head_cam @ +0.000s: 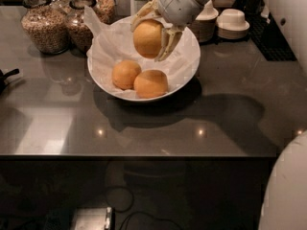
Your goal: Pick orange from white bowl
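While my jaws pinch the orange (147, 38) from two sides, one finger (169, 43) pressed down its right flank and the other curled over its upper left, my gripper (151, 40) hangs over the far half of the white bowl (191, 67). The fruit I hold touches neither the bowl's rim nor its neighbours. Just below my jaws and nearer the camera, two more oranges (126, 74) (150, 83) lie side by side, touching, on the crinkled paper (106, 47) that lines the bowl. Left of my jaws as the camera sees it, past the bowl's edge, several glass jars (44, 27) (82, 23) of grain stand on the dark counter (144, 128). Right of my jaws and further back, small upturned bowls (232, 19) sit on stacked saucers, well apart from the fruit.
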